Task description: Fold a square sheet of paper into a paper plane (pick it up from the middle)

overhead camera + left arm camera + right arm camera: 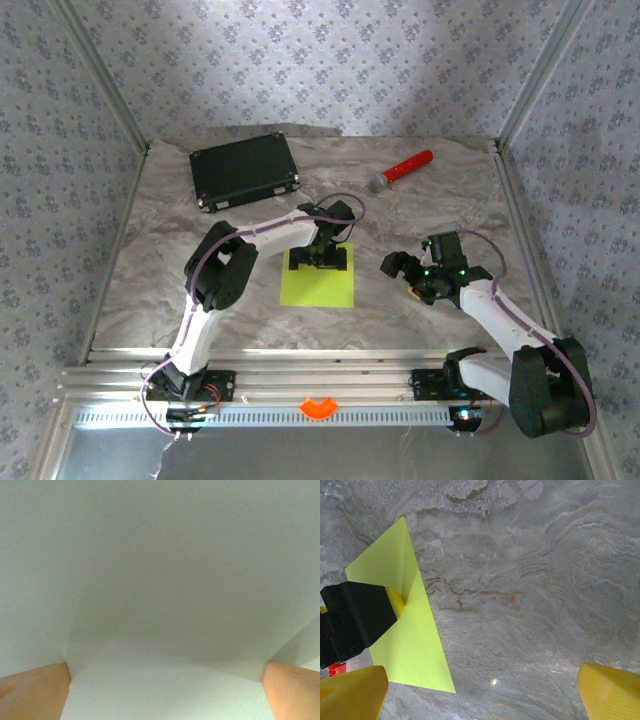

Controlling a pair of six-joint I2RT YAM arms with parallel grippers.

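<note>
Top external | your left claw [328,258] spread wide on the far edge of the square sheet of paper [318,287], middle of the counter [450,200] | your right claw [403,277] released, toward the right edge.

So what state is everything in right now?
Square sheet of paper: lying on the table, slightly buckled at its far edge.
Left end effector: open, down on the paper's far edge.
Right end effector: open, empty, above bare table.
Black case: closed.
Microphone: lying on its side.
</note>
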